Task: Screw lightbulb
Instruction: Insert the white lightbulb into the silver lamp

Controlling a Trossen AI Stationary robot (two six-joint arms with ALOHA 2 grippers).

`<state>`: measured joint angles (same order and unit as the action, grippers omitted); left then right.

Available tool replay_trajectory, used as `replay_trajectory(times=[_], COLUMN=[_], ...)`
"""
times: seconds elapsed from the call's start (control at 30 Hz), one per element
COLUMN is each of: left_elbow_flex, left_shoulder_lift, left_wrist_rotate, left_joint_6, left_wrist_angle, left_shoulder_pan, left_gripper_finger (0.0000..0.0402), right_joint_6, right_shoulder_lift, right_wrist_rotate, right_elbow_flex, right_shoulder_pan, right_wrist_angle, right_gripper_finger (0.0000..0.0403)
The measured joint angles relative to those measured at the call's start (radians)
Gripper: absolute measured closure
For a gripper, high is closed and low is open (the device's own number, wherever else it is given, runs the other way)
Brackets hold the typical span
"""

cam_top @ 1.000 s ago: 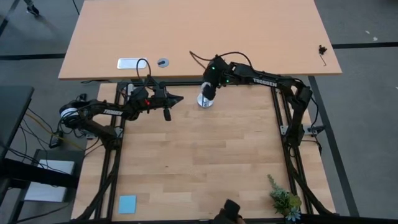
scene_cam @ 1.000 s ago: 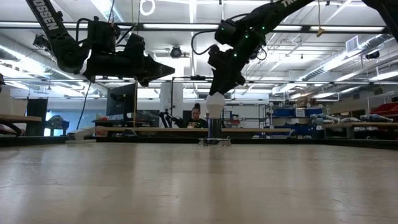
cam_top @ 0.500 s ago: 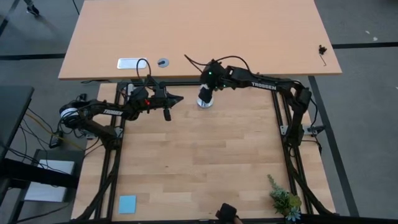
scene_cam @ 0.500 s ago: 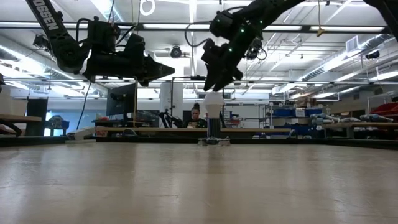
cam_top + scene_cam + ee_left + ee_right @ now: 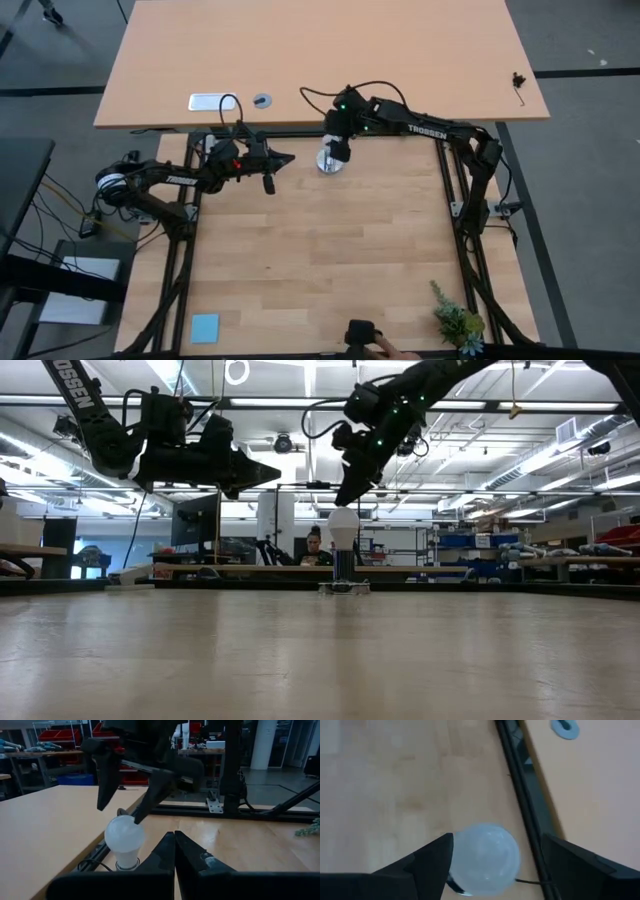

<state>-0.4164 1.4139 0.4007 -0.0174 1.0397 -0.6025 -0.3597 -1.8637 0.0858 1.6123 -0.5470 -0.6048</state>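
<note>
The white lightbulb (image 5: 343, 527) stands upright with its base in the silver socket disc (image 5: 343, 588) at the far middle of the table; it also shows in the left wrist view (image 5: 124, 836) and the right wrist view (image 5: 485, 858). My right gripper (image 5: 348, 498) is open just above the bulb, pointing down, with one finger on either side of the dome's top. My left gripper (image 5: 290, 158) is shut and empty. It hovers level above the table, to the left of the bulb, and points at it. My right gripper stands open over the top of the bulb's dome (image 5: 127, 820), coming from above. One fingertip (image 5: 137, 817) is right by the dome's top. I cannot tell whether it touches.
A black cord runs from the socket toward the far desk (image 5: 420, 60), which holds a white plate (image 5: 211, 101). A blue square (image 5: 205, 327) lies near left and a small plant (image 5: 458, 325) near right. A hand with a dark object (image 5: 365, 335) shows at the near edge.
My right gripper has risen a little off the bulb's top. The bulb has stayed upright in the socket.
</note>
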Motion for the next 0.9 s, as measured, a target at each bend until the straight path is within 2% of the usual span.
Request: replay_trajectory(times=[0.17, 0.53, 0.9], left_elbow_flex=[0.000, 0.000, 0.001], left_shoulder_lift=[0.000, 0.000, 0.000], left_wrist_rotate=[0.000, 0.000, 0.000], left_joint_6=[0.000, 0.000, 0.000], left_wrist_angle=[0.001, 0.000, -0.004], left_shoulder_pan=[0.000, 0.000, 0.000], left_gripper_finger=[0.0396, 0.0396, 0.0396], right_joint_6=[-0.008, -0.057, -0.057], right_shoulder_lift=[0.000, 0.000, -0.062], right_wrist_rotate=[0.071, 0.069, 0.043], right_elbow_flex=[0.000, 0.000, 0.003], right_shoulder_pan=[-0.011, -0.011, -0.013], right_wrist_angle=[-0.012, -0.020, -0.007], right_gripper_finger=[0.0106, 0.0109, 0.0113])
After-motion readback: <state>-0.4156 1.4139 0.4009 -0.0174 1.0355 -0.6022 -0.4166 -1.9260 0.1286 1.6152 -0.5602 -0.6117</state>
